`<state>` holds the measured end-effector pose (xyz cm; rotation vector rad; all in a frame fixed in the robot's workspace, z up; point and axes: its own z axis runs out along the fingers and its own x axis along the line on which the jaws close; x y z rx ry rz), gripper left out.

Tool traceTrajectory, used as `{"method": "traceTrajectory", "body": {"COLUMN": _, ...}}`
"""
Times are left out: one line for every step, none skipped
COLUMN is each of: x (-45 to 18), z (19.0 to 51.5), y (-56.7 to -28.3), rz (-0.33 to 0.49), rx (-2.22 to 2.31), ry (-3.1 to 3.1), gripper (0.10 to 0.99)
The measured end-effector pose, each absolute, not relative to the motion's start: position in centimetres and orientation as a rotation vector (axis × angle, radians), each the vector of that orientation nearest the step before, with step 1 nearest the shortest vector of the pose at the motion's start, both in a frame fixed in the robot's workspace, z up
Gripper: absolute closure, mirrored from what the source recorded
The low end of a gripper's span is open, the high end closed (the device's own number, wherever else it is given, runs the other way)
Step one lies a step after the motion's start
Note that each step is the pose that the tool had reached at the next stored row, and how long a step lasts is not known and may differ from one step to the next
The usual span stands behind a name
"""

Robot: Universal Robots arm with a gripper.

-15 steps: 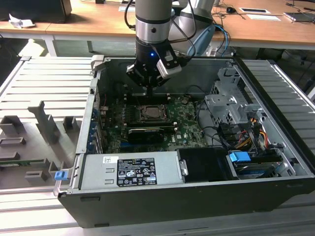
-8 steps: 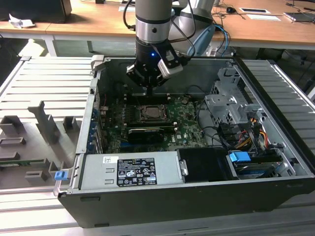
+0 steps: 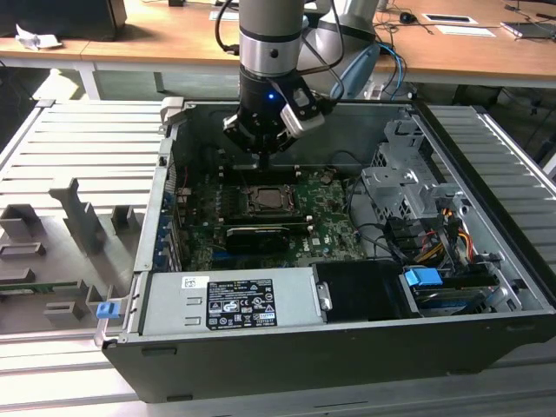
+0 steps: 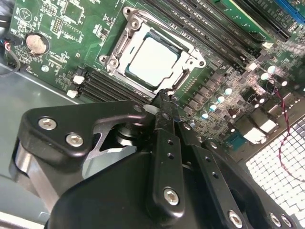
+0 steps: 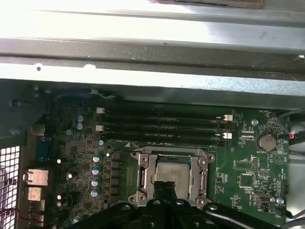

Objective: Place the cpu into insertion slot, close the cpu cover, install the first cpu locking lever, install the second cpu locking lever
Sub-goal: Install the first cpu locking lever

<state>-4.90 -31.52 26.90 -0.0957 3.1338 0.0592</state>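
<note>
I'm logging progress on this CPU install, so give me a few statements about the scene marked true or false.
1. The cpu sits in the insertion slot. True.
2. The cpu cover stands upright, swung open. False: it lies flat, framing the cpu.
3. The gripper hangs over the motherboard inside the computer case, close to the insertion slot. True.
4. A side panel closes the computer case. False: the computer case is open, with the motherboard exposed in the exterior view.
</note>
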Motion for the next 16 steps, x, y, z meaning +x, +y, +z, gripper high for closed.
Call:
{"method": "traceTrajectory", "body": {"x": -4.9, "z": 26.9, "y": -31.53, "rz": 0.059, "rx": -0.104, "ry": 3.134, "gripper": 0.98}}
{"method": "traceTrajectory", "body": {"x": -4.9, "z": 26.9, "y": -31.53, "rz": 0.059, "rx": -0.115, "ry": 3.133, "gripper": 0.98}}
{"method": "traceTrajectory", "body": {"x": -4.9, "z": 26.9, "y": -31.53, "rz": 0.059, "rx": -0.124, "ry": 3.133, "gripper": 0.98}}
{"method": "traceTrajectory", "body": {"x": -4.9, "z": 26.9, "y": -31.53, "rz": 0.059, "rx": -0.132, "ry": 3.133, "gripper": 0.98}}
{"method": "traceTrajectory", "body": {"x": -4.9, "z": 26.9, "y": -31.53, "rz": 0.059, "rx": -0.143, "ry": 3.133, "gripper": 0.98}}
{"method": "traceTrajectory", "body": {"x": -4.9, "z": 26.9, "y": -31.52, "rz": 0.059, "rx": -0.152, "ry": 3.132, "gripper": 0.98}}
{"method": "traceTrajectory", "body": {"x": -4.9, "z": 26.9, "y": -31.53, "rz": 0.059, "rx": -0.163, "ry": 3.132, "gripper": 0.98}}
{"method": "traceTrajectory", "body": {"x": -4.9, "z": 26.9, "y": -31.52, "rz": 0.059, "rx": -0.174, "ry": 3.131, "gripper": 0.98}}
{"method": "traceTrajectory", "body": {"x": -4.91, "z": 26.9, "y": -31.52, "rz": 0.06, "rx": -0.192, "ry": 3.131, "gripper": 0.98}}
{"method": "traceTrajectory", "body": {"x": -4.9, "z": 26.9, "y": -31.53, "rz": 0.06, "rx": -0.214, "ry": 3.129, "gripper": 0.98}}
{"method": "traceTrajectory", "body": {"x": -4.9, "z": 26.9, "y": -31.53, "rz": 0.06, "rx": -0.235, "ry": 3.128, "gripper": 0.98}}
{"method": "traceTrajectory", "body": {"x": -4.9, "z": 26.9, "y": -31.53, "rz": 0.06, "rx": -0.277, "ry": 3.125, "gripper": 0.98}}
{"method": "traceTrajectory", "body": {"x": -4.9, "z": 26.9, "y": -31.53, "rz": 0.06, "rx": -0.307, "ry": 3.123, "gripper": 0.98}}
{"method": "traceTrajectory", "body": {"x": -4.9, "z": 26.9, "y": -31.52, "rz": 0.06, "rx": -0.348, "ry": 3.119, "gripper": 0.98}}
{"method": "traceTrajectory", "body": {"x": -4.98, "z": 26.89, "y": -31.53, "rz": 0.06, "rx": -0.366, "ry": 3.117, "gripper": 0.98}}
{"method": "traceTrajectory", "body": {"x": -5.12, "z": 26.89, "y": -31.53, "rz": 0.06, "rx": -0.366, "ry": 3.117, "gripper": 0.98}}
